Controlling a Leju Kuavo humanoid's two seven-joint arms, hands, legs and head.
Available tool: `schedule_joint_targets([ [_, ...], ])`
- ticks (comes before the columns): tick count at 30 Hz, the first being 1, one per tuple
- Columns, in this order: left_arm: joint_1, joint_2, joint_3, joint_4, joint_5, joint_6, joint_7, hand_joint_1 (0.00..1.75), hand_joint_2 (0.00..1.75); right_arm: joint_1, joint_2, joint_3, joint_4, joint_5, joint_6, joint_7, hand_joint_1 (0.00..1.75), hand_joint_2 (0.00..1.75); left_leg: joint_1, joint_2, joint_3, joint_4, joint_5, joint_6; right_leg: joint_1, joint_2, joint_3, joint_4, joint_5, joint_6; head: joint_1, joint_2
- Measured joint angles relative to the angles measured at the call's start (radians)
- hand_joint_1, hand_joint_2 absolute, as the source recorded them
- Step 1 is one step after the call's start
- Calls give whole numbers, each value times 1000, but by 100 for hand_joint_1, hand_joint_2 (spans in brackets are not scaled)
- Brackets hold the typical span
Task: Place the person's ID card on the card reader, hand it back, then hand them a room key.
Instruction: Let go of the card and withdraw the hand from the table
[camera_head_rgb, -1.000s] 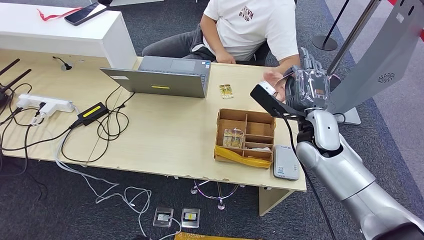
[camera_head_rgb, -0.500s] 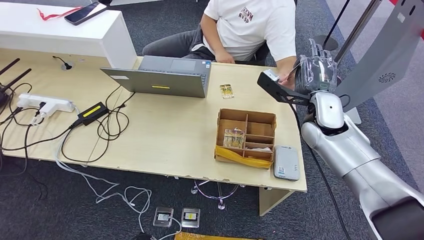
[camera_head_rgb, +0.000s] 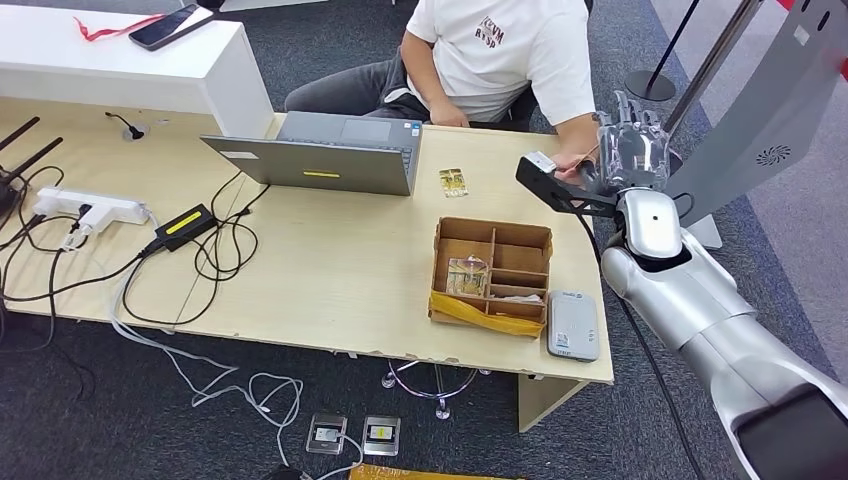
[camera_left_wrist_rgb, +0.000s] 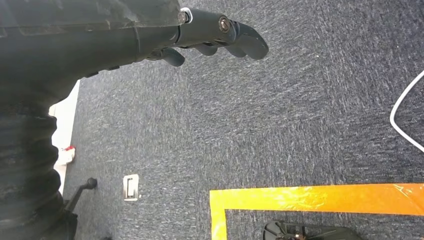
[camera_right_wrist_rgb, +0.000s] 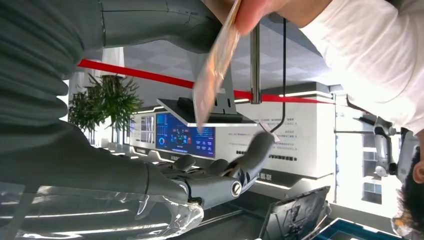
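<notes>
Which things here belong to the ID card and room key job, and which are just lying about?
Job: ID card held by the person's hand; right hand; card reader; brown box with a card inside.
Lying about: laptop, power strip, phone.

Looked like an office or reception mock-up: pale wooden desk (camera_head_rgb: 330, 270) with laptop (camera_head_rgb: 320, 160), power strip (camera_head_rgb: 90, 207) and loose cables, grey carpet (camera_head_rgb: 620, 40), stanchion post (camera_head_rgb: 652, 80), yellow floor tape (camera_left_wrist_rgb: 320, 197), wall display screens (camera_right_wrist_rgb: 185, 134).
</notes>
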Motion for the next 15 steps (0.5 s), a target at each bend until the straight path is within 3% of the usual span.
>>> schedule_joint_targets([
  [6,0,3,0,0,2,1,0,0,175,-1,0,18,16,2,-27,4,0,175,0,0,0,0,0,0,0,0,0,0,0,0,0,0],
  [9,2,3,0,0,11,7,-5,0,175,3,-19,21,10,31,-125,37,0,175,0,0,1,1,0,0,0,1,-1,-1,0,0,0,0],
  [12,9,3,0,0,31,18,-21,0,175,46,-93,-2,-80,114,-282,115,0,175,0,-1,4,1,-1,0,1,-1,2,-3,0,0,0,0],
  [15,25,3,0,0,48,23,-31,0,175,135,-179,-64,-216,209,-364,172,0,175,1,1,5,1,-3,0,1,1,4,-4,0,0,0,0],
])
